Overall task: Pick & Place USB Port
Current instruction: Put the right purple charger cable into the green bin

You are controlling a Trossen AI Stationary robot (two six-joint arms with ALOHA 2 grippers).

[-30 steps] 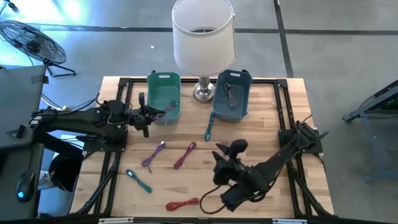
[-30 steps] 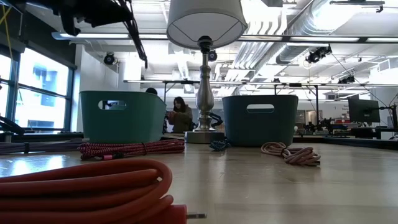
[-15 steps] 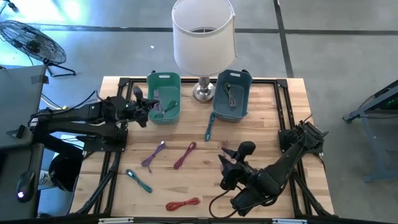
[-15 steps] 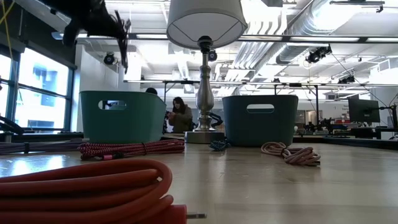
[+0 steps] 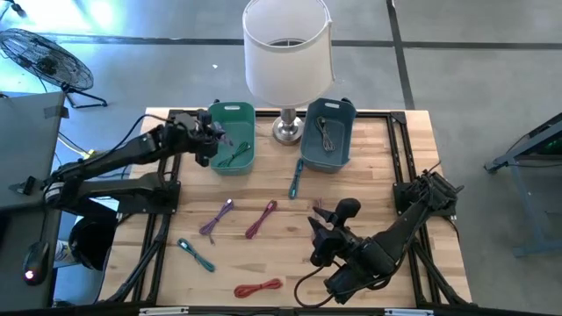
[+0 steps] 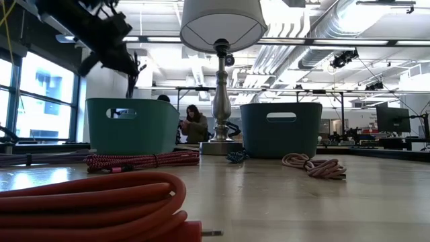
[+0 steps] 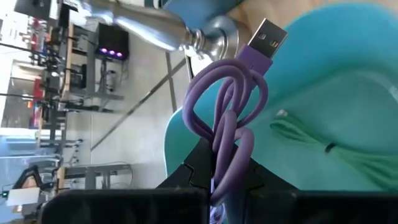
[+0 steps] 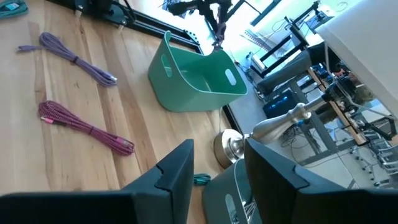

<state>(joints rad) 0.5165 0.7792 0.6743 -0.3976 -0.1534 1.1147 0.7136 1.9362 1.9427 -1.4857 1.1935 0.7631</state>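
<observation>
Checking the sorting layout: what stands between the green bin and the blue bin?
The lamp stands between the green bin and the blue bin, seen in the high view.

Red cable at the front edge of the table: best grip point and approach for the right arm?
Judging from the high view, grip the red cable across the middle of its coiled bundle, coming straight down from above. It lies flat and elongated on the table, so fingers should straddle its narrow width. The right gripper hovers nearby, open.

High camera looks straight down on whole bench (image 5: 369,158). Low camera at bench level, facing room. My wrist cameras look forward past my jaws, left very near. All four share green bin (image 5: 232,136), beneath my left jaws.
</observation>
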